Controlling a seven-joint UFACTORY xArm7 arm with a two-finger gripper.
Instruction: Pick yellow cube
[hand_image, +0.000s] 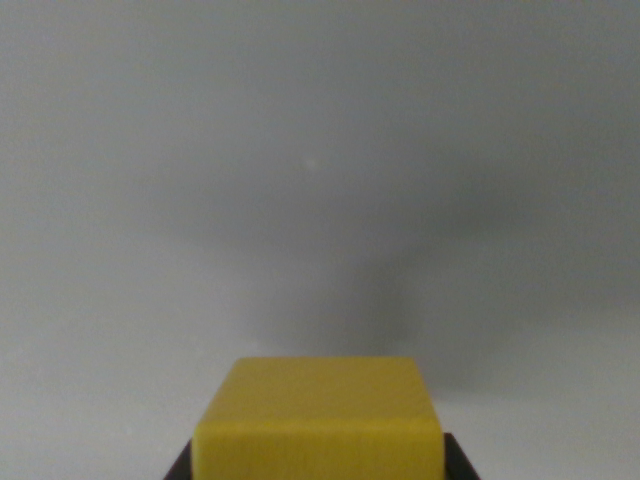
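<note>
presently the solid yellow cube with smooth matte faces (318, 420) sits at the bottom centre of the wrist view, its top face and near face both visible and its lower part cut off by the frame edge. dark fingertips of the gripper (318, 462) show as two small black wedges, one at each lower corner of the yellow cube, apparently touching its sides. from this the gripper appears closed on the cube, though the contact faces themselves are out of sight.

step in hand, as judged: securing and lifting. to do it well, keep the clamping force steady and raise the cube straight along the vertical axis, without tilt or twist, so it does not pivot between the fingertips. the cube looks square to the fingers and centred between them, which favours a stable hold. whether the cube rests on the surface or is already clear of it cannot be told from this view.

beyond the cube lies a plain pale grey tabletop (300, 150), out of focus, with a soft dark shadow (400, 290) spreading above and to the wrist view's right of the cube. no other object, edge or wall shows anywhere in the frame, so open room for movement appears available on all visible sides.
</note>
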